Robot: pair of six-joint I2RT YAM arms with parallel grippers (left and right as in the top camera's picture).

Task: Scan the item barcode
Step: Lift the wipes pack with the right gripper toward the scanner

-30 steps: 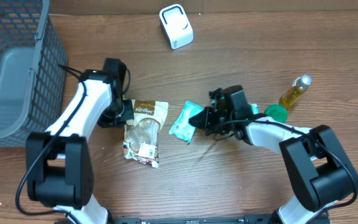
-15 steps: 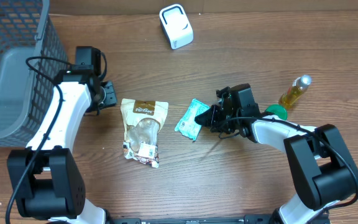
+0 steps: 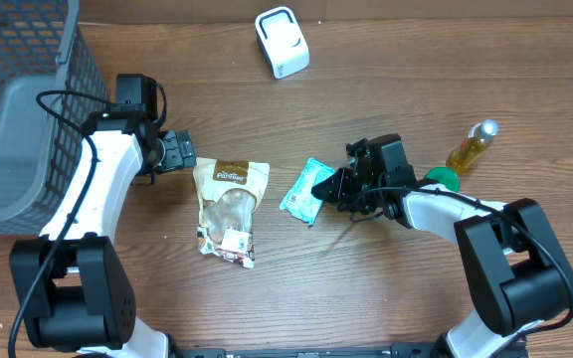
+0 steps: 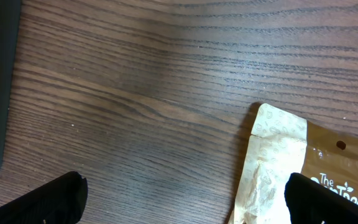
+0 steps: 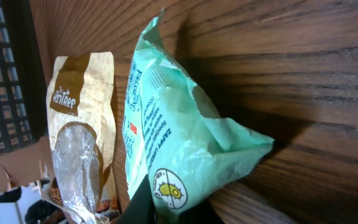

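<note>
A brown-and-cream snack pouch (image 3: 229,211) lies flat at the table's middle; its top corner shows in the left wrist view (image 4: 291,168). My left gripper (image 3: 179,151) hovers just off that pouch's upper left corner, jaws wide open and empty (image 4: 191,202). To the right, a mint-green packet (image 3: 306,191) rests tilted on the wood. My right gripper (image 3: 338,187) is shut on its right edge, and in the right wrist view the green packet (image 5: 179,137) sits pinched between the dark fingers (image 5: 148,208). A white scanner (image 3: 282,42) stands at the far centre.
A grey mesh basket (image 3: 18,109) fills the far left corner. An oil bottle (image 3: 472,145) and a green lid (image 3: 442,180) sit at the right, close behind the right arm. The brown pouch (image 5: 73,149) lies just left of the green packet.
My left gripper drew back up and left, and opened wide. The right gripper shifted the green packet slightly right, then held still.
</note>
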